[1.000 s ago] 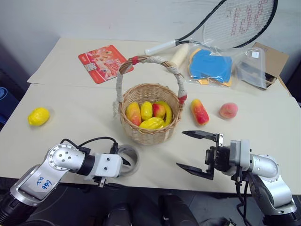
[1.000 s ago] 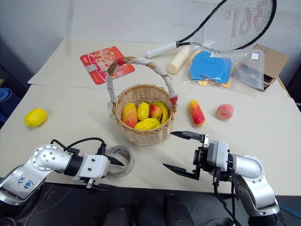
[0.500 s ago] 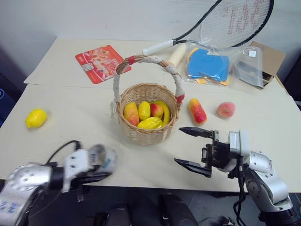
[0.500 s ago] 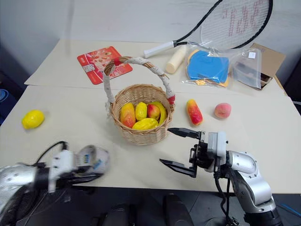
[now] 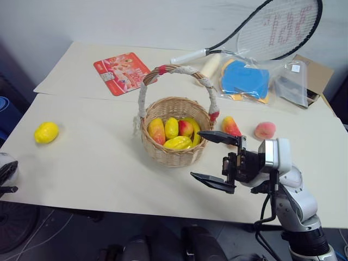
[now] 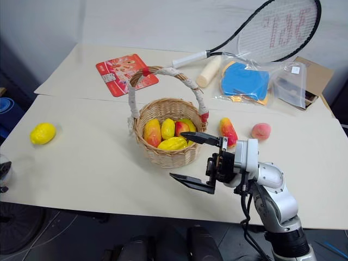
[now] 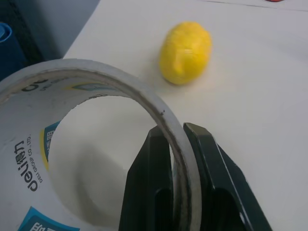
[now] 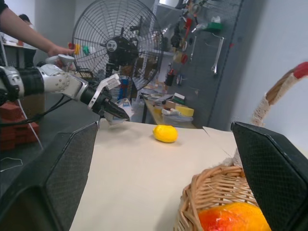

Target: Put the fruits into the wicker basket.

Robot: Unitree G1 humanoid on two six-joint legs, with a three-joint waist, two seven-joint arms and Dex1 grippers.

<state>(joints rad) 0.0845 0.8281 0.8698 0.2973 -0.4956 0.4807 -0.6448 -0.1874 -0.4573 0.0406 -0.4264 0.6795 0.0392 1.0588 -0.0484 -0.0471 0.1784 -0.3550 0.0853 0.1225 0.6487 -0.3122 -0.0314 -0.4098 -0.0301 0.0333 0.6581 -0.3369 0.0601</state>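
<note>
The wicker basket (image 5: pixel 174 155) stands mid-table with several fruits (image 5: pixel 171 135) inside. A yellow lemon (image 5: pixel 45 132) lies far left on the table. A red-and-yellow mango (image 5: pixel 231 125) and a pink peach (image 5: pixel 265 130) lie right of the basket. My right gripper (image 5: pixel 197 154) hangs open and empty just right of the basket's front, partly covering the mango. At the table's left edge my left gripper (image 7: pixel 175 129) is shut on the wall of a grey tape roll (image 7: pixel 29 159), with the lemon (image 7: pixel 185 52) a short way beyond it.
Along the back of the table lie a tennis racket (image 5: pixel 272 27), a red card (image 5: pixel 122 72), a cream cylinder (image 5: pixel 209 65), blue items in a plastic bag (image 5: pixel 244 81) and a cardboard box (image 5: pixel 312 70). The right wrist view shows a fan (image 8: pixel 120 45) and a person's arm (image 8: pixel 24 33) off the left side.
My left gripper closed on the tape roll in front of the basket and carried it far left to the table's edge. The right gripper, still open, moved slightly up and toward the basket.
</note>
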